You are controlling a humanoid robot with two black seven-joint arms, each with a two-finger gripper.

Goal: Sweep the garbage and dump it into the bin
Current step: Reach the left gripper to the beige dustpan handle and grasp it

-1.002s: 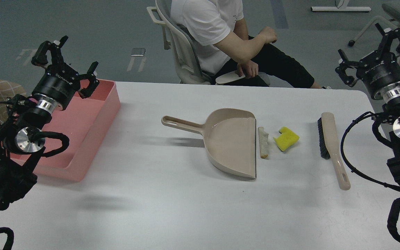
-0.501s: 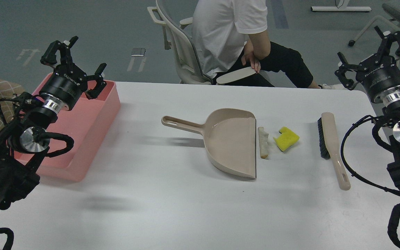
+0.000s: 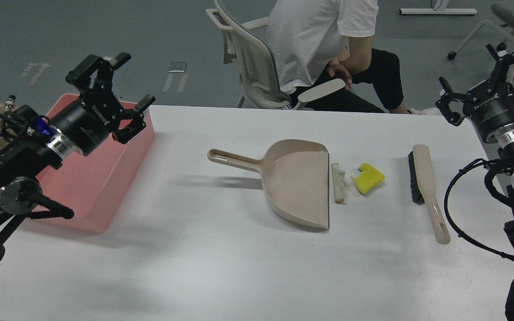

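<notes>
A notched yellow sponge chunk (image 3: 368, 178) and a thin pale bread-like slice (image 3: 338, 183) lie on the white table just right of the beige dustpan's (image 3: 296, 181) open edge. The dustpan's handle points left. A beige hand brush (image 3: 425, 187) with black bristles lies further right. The pink bin (image 3: 118, 174) sits at the table's left edge. My left gripper (image 3: 115, 96) is open and empty, raised above the bin's far right corner. My right gripper (image 3: 484, 76) is open and empty, raised above the table's far right corner, behind the brush.
A person in a white shirt sits on a pale chair (image 3: 248, 62) behind the table's far edge, a hand by its flat beige armrest (image 3: 321, 90). The table's rounded right corner lies under my right arm. A checked cloth shows at the far left.
My left gripper has swung right over the bin's far corner. My right gripper has shifted a little right and down. The person has moved right and turned away.
</notes>
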